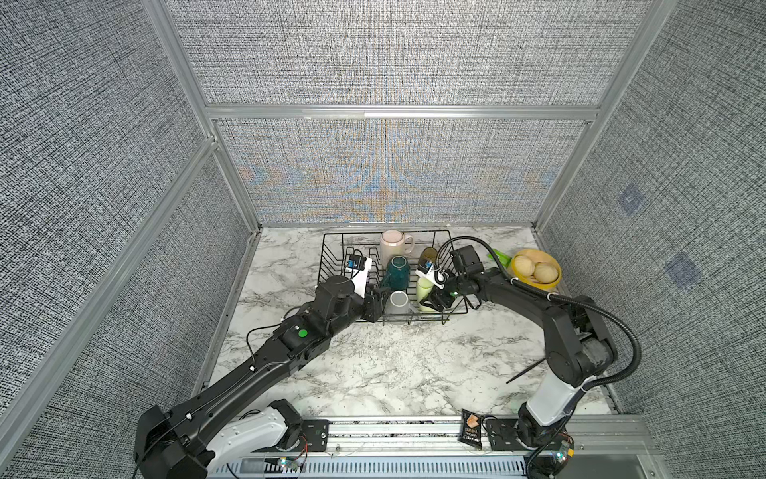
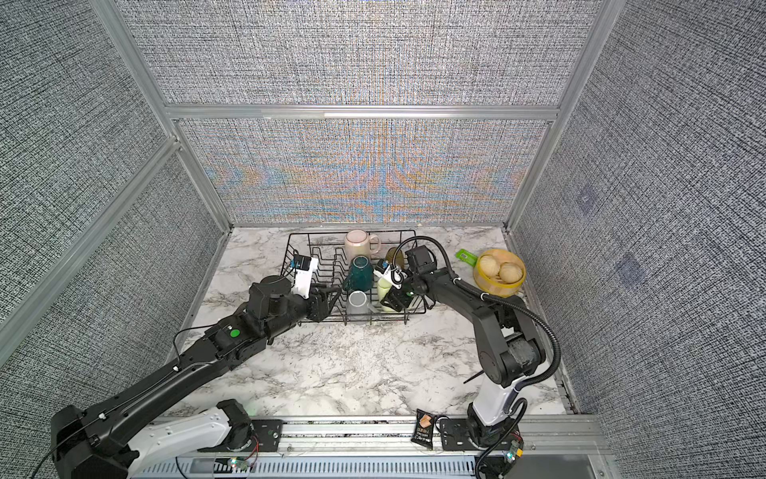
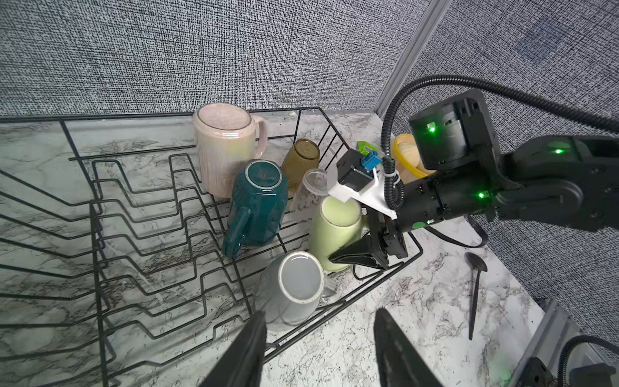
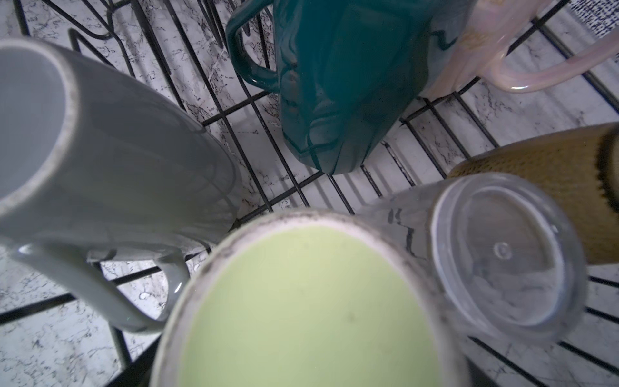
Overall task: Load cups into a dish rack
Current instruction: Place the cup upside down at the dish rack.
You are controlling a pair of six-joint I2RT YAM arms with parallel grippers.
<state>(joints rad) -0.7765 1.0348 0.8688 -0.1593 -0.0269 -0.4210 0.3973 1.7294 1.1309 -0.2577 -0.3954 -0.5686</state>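
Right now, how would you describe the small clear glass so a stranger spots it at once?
Find the black wire dish rack on the marble table, then its crowded end. The small clear glass sits bottom-up between the amber tumbler and the pale green mug; it alone is colourless and see-through.

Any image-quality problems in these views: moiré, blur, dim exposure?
Both top views: coloured moiré ripples on the back wall; right wrist view: dim, the pale green mug soft from closeness; left wrist view: dish rack sharp, the fingers at the frame edge blurred.
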